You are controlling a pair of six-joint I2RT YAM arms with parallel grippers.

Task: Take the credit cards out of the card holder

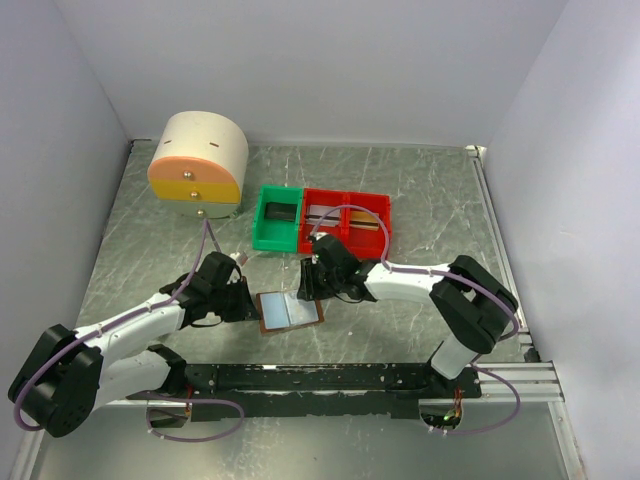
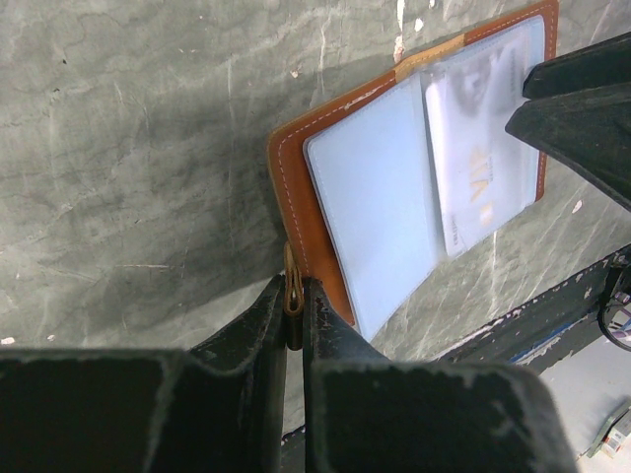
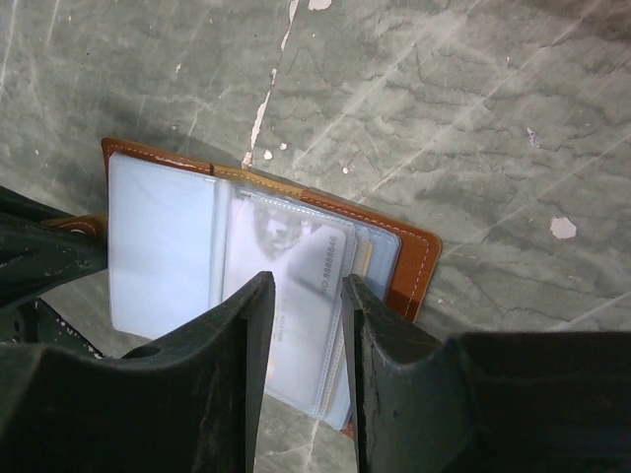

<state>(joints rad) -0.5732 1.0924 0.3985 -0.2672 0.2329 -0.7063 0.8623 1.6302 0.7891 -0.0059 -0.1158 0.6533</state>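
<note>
The brown card holder (image 1: 290, 311) lies open on the table, its two pale-blue panels facing up. My left gripper (image 1: 245, 300) is shut on the small brown tab (image 2: 293, 296) at the holder's left edge (image 2: 296, 168). My right gripper (image 3: 308, 296) is open, its jaws standing over the right panel. A pale card (image 3: 311, 261) with printed numbers shows through the clear sleeve between them. The holder's brown edge (image 3: 419, 261) shows beside my right finger. In the left wrist view the right gripper's fingers (image 2: 582, 108) sit over the right panel.
A cream drawer unit (image 1: 198, 160) stands at the back left. A green bin (image 1: 277, 220) and a red bin (image 1: 347, 222) sit just behind the holder. A black rail (image 1: 330, 378) runs along the near edge.
</note>
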